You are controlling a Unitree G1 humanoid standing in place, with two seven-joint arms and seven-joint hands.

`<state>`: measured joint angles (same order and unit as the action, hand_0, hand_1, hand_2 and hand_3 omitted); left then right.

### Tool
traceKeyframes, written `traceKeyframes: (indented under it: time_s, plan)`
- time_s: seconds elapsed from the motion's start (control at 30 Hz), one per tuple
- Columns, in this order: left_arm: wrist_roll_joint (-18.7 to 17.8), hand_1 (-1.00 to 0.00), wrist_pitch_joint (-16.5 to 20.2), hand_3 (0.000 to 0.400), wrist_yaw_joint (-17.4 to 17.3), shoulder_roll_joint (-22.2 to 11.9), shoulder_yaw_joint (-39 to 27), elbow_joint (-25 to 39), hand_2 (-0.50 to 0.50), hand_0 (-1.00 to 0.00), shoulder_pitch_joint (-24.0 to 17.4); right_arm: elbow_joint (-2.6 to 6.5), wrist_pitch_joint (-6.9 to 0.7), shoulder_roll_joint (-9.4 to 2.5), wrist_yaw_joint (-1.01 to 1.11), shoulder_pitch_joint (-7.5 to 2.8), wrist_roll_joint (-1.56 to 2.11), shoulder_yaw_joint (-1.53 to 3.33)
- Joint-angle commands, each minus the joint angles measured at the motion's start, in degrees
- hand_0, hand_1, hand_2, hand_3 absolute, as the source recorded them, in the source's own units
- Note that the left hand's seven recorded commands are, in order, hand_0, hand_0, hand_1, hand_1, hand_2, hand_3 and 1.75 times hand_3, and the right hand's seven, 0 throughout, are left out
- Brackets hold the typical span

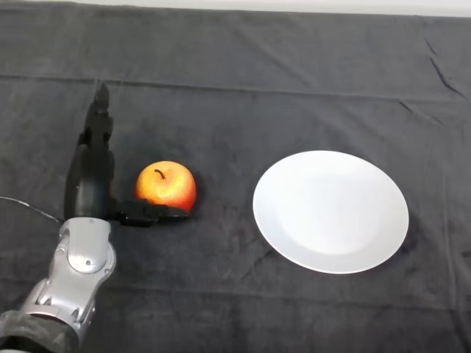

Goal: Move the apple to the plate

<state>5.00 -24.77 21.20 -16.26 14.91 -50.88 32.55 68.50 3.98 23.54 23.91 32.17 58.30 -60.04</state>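
A red and yellow apple [166,185] with a dark stem stands upright on the dark cloth, left of centre. A white round plate [330,211] lies to its right, a short gap away, with nothing on it. My left hand [90,176] rests just left of the apple, fingers straight and pointing away from me. Its thumb [151,215] reaches out along the near side of the apple and touches its base. The hand is open and is not closed round the fruit.
The dark cloth [243,95] covers the whole table, with a few creases at the far right. A pale strip shows along the far edge [294,6].
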Motion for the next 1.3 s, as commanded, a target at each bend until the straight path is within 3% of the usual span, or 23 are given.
traceKeyframes:
  time_s: [0.03, 0.33, 0.37, 0.43, 0.47, 0.5, 0.53, 1.3]
  plan:
    - [1.2, 0.00, -1.4, 0.000, -0.7, 0.4, 1.1, -2.6, 0.00, 0.00, 3.0, -1.77, 0.11, 0.54, -0.31, -0.66, 0.60, -0.59]
    - [1.7, 0.00, -2.9, 0.000, -1.6, 1.5, 3.0, -7.9, 0.00, 0.00, 4.9, -1.59, 0.14, 0.61, -0.21, -0.61, 0.64, -0.62]
    - [1.8, 0.00, -3.1, 0.097, -1.7, 1.5, 3.2, -8.3, -0.12, -0.24, 5.0, -1.57, 0.15, 0.62, -0.20, -0.61, 0.64, -0.63]
    - [1.9, 0.00, -3.3, 0.400, -2.0, 1.6, 3.5, -9.2, -0.50, -1.00, 5.3, -1.52, 0.16, 0.64, -0.17, -0.59, 0.65, -0.64]
    - [2.0, -0.26, -3.4, 0.400, -2.1, 1.6, 3.7, -9.5, -0.37, -1.00, 5.4, -1.50, 0.16, 0.65, -0.16, -0.59, 0.66, -0.64]
    - [2.1, -0.38, -3.5, 0.400, -2.2, 1.6, 3.9, -9.9, -0.31, -1.00, 5.6, -1.48, 0.17, 0.66, -0.15, -0.58, 0.66, -0.65]
    - [2.2, -1.00, -3.6, 0.400, -2.2, 1.6, 4.1, -10.2, 0.00, -1.00, 5.7, -1.46, 0.17, 0.66, -0.14, -0.58, 0.66, -0.65]
    - [3.9, -1.00, -4.2, 0.400, -2.6, 0.5, 4.0, -11.6, 0.00, -1.00, 11.9, -1.10, 0.25, 0.80, 0.09, -0.48, 0.70, -0.72]
